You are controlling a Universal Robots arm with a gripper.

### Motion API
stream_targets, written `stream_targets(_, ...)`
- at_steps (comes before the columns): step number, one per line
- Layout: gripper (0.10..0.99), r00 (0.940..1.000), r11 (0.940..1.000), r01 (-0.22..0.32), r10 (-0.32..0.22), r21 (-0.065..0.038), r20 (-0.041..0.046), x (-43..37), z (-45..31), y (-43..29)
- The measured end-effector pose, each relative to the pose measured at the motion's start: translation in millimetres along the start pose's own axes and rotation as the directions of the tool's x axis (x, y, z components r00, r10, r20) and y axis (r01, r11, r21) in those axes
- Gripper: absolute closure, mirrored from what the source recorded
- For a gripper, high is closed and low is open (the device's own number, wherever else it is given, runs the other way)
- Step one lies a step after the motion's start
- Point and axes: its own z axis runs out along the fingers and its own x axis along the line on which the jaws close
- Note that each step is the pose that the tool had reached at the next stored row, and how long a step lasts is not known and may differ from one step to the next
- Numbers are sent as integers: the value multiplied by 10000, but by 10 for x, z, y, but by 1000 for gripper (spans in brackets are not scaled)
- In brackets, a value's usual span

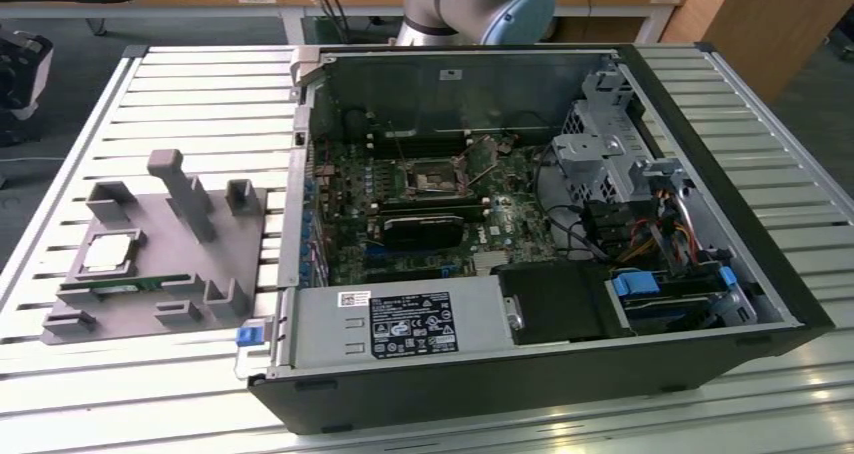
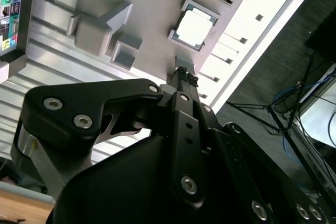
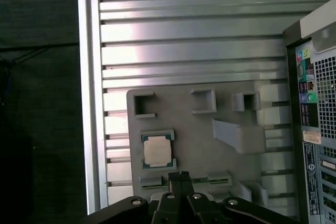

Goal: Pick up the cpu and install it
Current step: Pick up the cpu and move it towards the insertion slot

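The small flat square cpu with a silvery metal top (image 1: 110, 252) (image 2: 194, 27) (image 3: 156, 150) lies seated in a shallow pocket of the grey plastic fixture tray (image 1: 174, 264), on the slatted aluminium counter (image 1: 200, 94), beside the open black computer case (image 1: 534, 384); the black gripper (image 2: 181, 72) (image 3: 179, 174) hovers above the tray, well away from the chip, fingertips pressed together and holding nothing. I judge the chip light, rigid, smooth and delicate underneath; two opposite edges look the safest hold, kept level.
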Motion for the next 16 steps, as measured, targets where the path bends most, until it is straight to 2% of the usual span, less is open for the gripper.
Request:
stream_targets(5, 973, 10000, 10000, 0, 0, 0, -3, 0, 89, -34)
stream_targets(7, 855, 10000, 10000, 13, -13, 1, -11, -1, 124, -59)
stream_targets(8, 855, 10000, 10000, 33, -33, 0, -22, -2, 142, -68)
stream_targets(10, 737, 9999, 9999, 117, -117, 1, -62, -2, 178, -83)
stream_targets(11, 737, 9998, 9999, 167, -167, 1, -84, -2, 196, -89)
stream_targets(12, 620, 9997, 9998, 207, -207, 1, -100, -2, 213, -94)
stream_targets(13, 620, 9997, 9997, 235, -235, 1, -112, -1, 231, -97)
stream_targets(14, 561, 9996, 9997, 250, -250, 1, -125, 0, 250, -99)
stream_targets(15, 561, 9996, 9997, 257, -257, 2, -136, 0, 267, -101)
stream_targets(16, 506, 9996, 9997, 259, -259, 2, -144, 0, 286, -102)
